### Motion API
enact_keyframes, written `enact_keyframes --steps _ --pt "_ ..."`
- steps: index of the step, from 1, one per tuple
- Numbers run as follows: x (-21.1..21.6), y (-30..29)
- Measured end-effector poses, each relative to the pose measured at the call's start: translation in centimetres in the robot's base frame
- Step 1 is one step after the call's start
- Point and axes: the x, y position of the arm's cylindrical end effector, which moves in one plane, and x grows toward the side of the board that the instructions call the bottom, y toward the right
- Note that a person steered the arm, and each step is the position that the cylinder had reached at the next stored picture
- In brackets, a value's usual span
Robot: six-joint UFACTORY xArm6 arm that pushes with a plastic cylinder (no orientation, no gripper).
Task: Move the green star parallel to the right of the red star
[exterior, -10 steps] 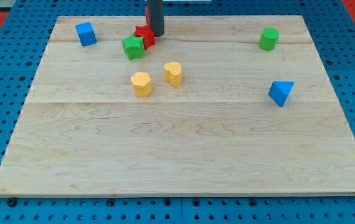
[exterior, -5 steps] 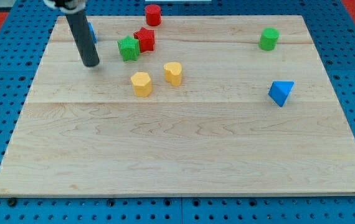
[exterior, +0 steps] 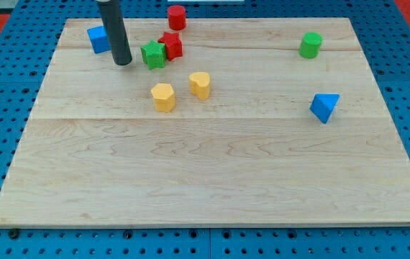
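Green star (exterior: 153, 55) sits upper left of the frame, touching the red star (exterior: 170, 45) on its lower-left side, so it's on the wrong side for the task. No hand on this rig, nothing to open or close: just a rod, and my tip (exterior: 122, 62) rests on the board (exterior: 212, 165) just left of the green star, with a narrow gap between them, not touching. Blue cube (exterior: 98, 39) is just behind the rod, upper left.

Handling, as a judgement: small, rigid, light block; should slide easily on the smooth wood. No grasp possible, push only. The points and notches of a star mean off-centre contact will spin it, so push on a flat-ish flank, through the centre.

Pushing straight right from here would drive it into the red star and shift both. Better to route it below the red star, then up to its right side. Two yellow blocks (exterior: 163, 96) (exterior: 200, 84) sit just below that path; red cylinder (exterior: 177, 16) above. Tight corridor.
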Motion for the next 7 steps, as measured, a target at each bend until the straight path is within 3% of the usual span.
enact_keyframes --steps 4,5,7 --pt "-1.8 -1.5" --pt "-2.2 -0.1" --pt "0.5 9.4"
